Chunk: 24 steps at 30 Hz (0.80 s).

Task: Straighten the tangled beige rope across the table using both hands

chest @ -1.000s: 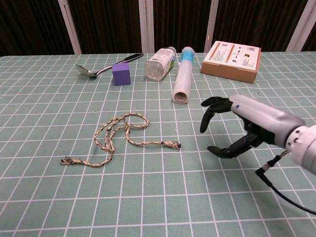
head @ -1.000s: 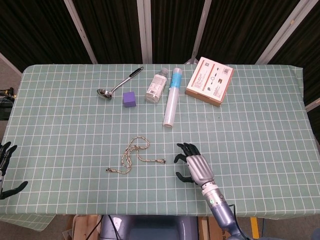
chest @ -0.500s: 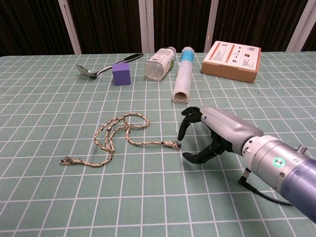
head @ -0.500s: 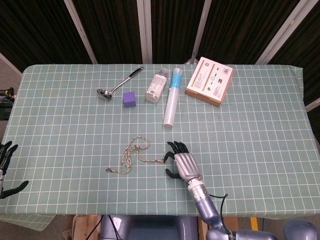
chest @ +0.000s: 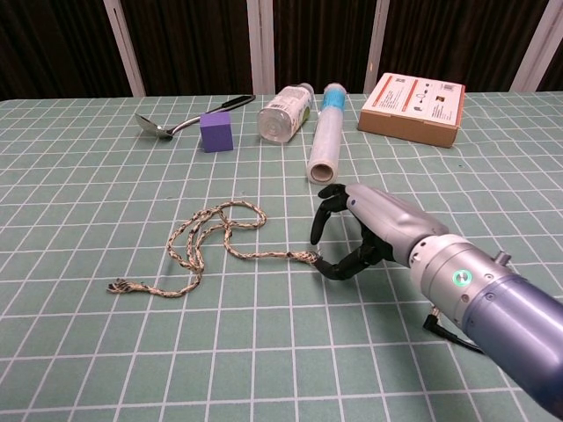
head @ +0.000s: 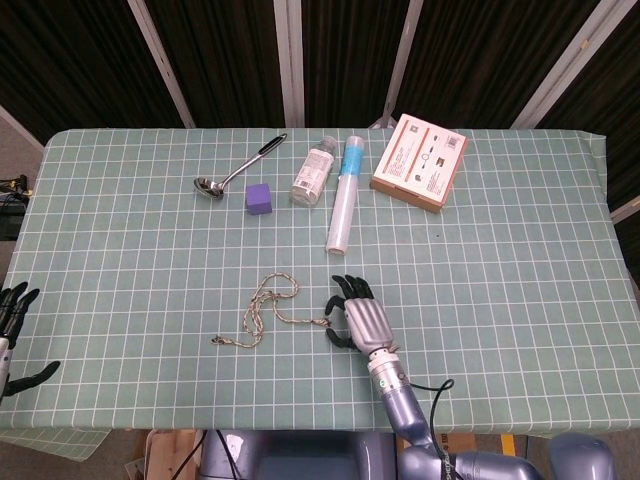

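Observation:
The beige rope [head: 300, 318] [chest: 264, 255] lies in a loose tangle on the green checked table, left of centre. Its frayed right end [chest: 310, 257] points at my right hand [head: 362, 320] [chest: 365, 230]. That hand hovers low at the rope's right end, with its fingers arched above the end and its thumb just beside it, holding nothing. The rope's left end [head: 216, 341] lies free. My left hand [head: 14, 335] hangs above the table's left front part with its fingers spread, far from the rope. The chest view does not show it.
Along the back of the table lie a spoon [head: 237, 168], a purple cube [head: 259, 197], a clear bottle [head: 314, 172] on its side, a white and blue roll [head: 345, 195] and a flat box [head: 420, 160]. The roll's near end [chest: 322, 171] is close behind my right hand.
My right hand has moved left across the table and now reaches the rope's right end. The rope has not shifted. The left hand has hardly moved.

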### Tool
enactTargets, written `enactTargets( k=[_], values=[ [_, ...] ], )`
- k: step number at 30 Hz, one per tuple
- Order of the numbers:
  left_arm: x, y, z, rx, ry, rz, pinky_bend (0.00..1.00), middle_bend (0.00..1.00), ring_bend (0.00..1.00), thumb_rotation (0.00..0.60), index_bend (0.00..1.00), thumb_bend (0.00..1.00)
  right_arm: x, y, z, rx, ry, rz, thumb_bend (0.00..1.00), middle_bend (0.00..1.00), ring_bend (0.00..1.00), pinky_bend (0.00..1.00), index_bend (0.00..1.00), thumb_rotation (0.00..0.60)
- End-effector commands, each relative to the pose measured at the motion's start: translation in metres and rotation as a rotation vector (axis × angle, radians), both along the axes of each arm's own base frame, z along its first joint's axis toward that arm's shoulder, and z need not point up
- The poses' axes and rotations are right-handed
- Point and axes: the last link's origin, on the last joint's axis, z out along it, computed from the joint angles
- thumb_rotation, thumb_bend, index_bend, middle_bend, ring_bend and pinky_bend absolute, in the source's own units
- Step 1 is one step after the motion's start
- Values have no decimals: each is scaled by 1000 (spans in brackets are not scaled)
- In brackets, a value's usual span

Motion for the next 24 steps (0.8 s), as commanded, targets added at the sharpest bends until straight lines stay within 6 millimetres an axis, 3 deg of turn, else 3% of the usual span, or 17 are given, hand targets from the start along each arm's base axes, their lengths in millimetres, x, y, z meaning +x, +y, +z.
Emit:
enactTargets(
  k=[1, 15, 24],
  values=[
    [0, 1, 0, 0, -4, 2, 0, 0, 0, 600, 0, 15, 2, 0, -3, 3, -1, -1, 339, 127, 0, 0, 507, 600],
    [0, 2, 0, -6, -13, 2, 0, 0, 0, 600, 0, 15, 8, -1, -13, 5, 0, -3, 329, 128, 0, 0, 517, 600],
    [0, 2, 0, -7, -17, 4, 0, 0, 0, 600, 0, 15, 8, -1, -16, 8, 3, -13, 378, 133, 0, 0, 534, 600]
  ],
)
